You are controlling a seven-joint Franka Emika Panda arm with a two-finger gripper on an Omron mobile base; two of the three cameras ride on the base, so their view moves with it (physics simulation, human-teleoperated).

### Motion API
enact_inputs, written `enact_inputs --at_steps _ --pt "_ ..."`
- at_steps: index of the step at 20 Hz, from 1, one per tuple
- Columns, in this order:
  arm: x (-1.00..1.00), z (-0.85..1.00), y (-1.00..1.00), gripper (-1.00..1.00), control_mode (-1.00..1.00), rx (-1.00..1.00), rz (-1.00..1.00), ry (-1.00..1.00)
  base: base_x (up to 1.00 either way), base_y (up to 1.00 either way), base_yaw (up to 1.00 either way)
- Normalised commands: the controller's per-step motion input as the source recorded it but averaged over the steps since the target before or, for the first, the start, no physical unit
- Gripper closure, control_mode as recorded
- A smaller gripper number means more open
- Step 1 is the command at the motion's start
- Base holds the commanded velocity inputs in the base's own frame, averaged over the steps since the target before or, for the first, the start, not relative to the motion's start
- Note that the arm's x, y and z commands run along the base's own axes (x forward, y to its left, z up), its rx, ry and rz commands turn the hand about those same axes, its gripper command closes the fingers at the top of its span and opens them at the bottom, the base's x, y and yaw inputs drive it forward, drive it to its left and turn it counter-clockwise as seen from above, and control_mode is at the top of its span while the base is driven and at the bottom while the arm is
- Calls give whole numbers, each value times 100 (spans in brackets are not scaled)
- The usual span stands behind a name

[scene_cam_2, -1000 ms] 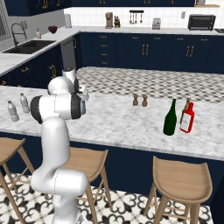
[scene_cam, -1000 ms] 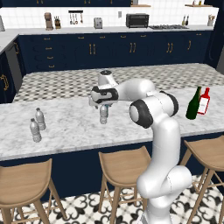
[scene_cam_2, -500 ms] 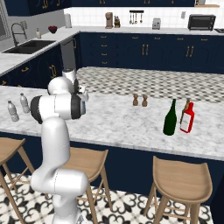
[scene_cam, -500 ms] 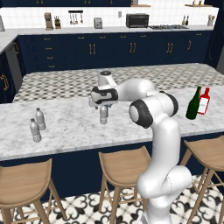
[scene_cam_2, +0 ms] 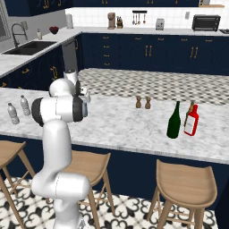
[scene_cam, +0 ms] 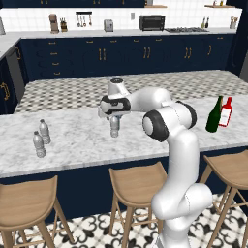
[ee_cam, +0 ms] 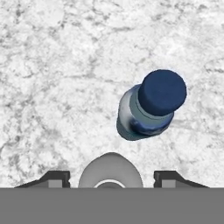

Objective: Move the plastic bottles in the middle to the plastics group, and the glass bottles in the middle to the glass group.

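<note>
Your gripper (ee_cam: 111,177) is pointed straight down over a small ribbed plastic bottle, pale cap (ee_cam: 110,170), wedged between the finger tips (ee_cam: 54,178); whether it's clamped, I cannot tell. The blue-tinted ribbed plastic bottle with dark blue cap (ee_cam: 151,106) stands at 1 o'clock, just beside, on the white marble counter (ee_cam: 57,78). Top-down suits a cap-end pick. No readable writing.

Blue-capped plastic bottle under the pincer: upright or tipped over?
Upright. The blue-tinted ribbed plastic bottle stands on the white marble counter, its dark blue cap facing the hand camera; the left base view shows it standing vertical.
</note>
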Motion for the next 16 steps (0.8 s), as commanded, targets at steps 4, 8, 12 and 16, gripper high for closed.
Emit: enact_inputs --at_steps 4,8,12,16 --pt "0 0 0 100 -100 0 0 0 0 0 0" --pt "-5 0 0 100 -100 0 0 0 0 0 0" --pt "-31 3 4 100 -100 4 1 -2 0 0 0" --pt "-44 30 44 100 -100 2 9 -3 0 0 0"
